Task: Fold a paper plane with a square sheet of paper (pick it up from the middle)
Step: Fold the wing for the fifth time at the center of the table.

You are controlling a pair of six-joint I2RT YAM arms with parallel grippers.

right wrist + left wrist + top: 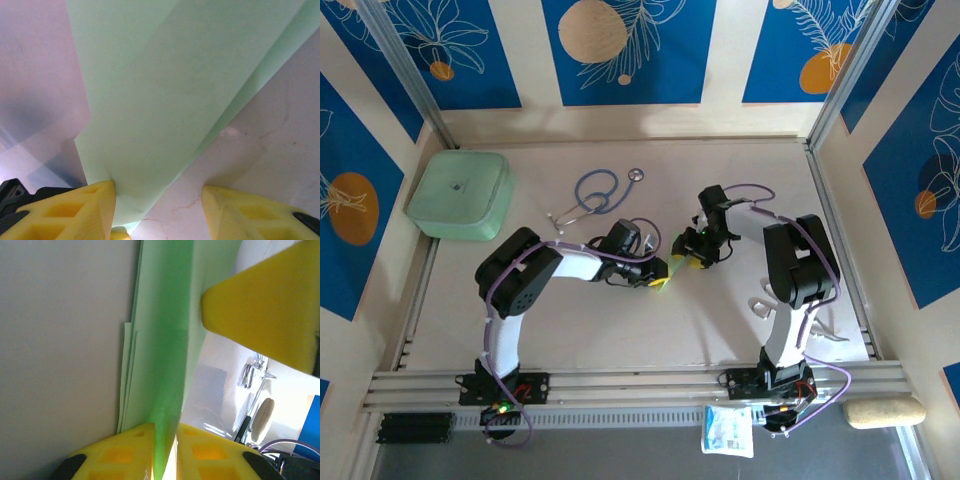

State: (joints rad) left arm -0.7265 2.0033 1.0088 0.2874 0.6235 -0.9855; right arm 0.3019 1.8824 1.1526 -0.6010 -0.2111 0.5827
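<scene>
In the middle of the top view, the left gripper [657, 272] and the right gripper [692, 256] meet at the green paper [667, 272]. The left fingers [125, 452] are almost closed and pinch the folded paper, which runs up the centre of the left wrist view. The right gripper stands about half open around the paper, and the paper touches its finger at the lower left of the right wrist view.

Your top cam looks down from above and behind the arm bases [505, 385], whole table [620, 330] in frame. Both wrist cams look out past their yellow fingers [70, 210], jammed close against the same green paper [165, 340].
</scene>
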